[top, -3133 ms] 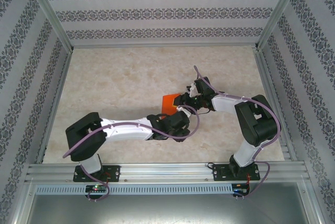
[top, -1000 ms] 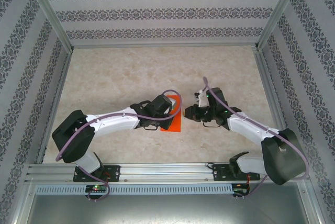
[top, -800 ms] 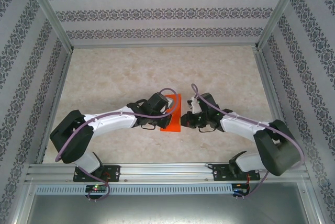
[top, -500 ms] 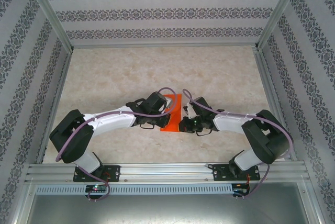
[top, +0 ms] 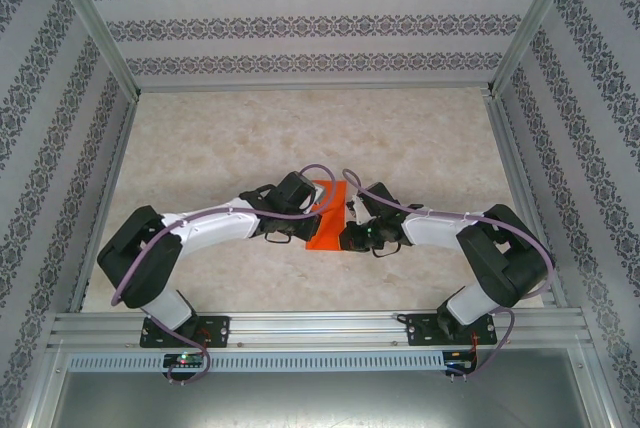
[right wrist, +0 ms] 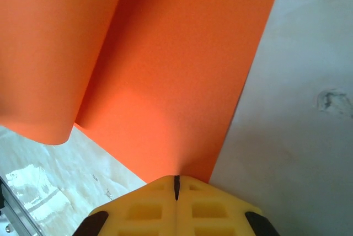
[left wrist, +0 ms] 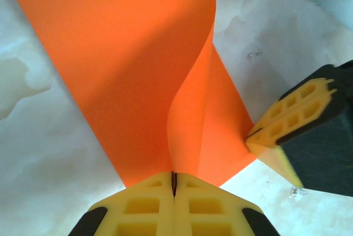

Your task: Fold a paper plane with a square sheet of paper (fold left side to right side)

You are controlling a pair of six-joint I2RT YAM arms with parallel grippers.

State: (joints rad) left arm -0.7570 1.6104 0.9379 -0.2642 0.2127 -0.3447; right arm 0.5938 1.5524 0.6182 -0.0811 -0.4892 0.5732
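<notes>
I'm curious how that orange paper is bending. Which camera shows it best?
The left wrist view: the orange paper rises from the shut left tool and arches over its lower layer. The right wrist view shows two overlapping layers close up, without the full curve; the top view, just a small orange patch.

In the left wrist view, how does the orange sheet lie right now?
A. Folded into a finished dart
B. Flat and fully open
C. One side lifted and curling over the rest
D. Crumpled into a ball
C: the orange sheet rises from the shut left gripper and curves over the layer lying on the table.
</notes>
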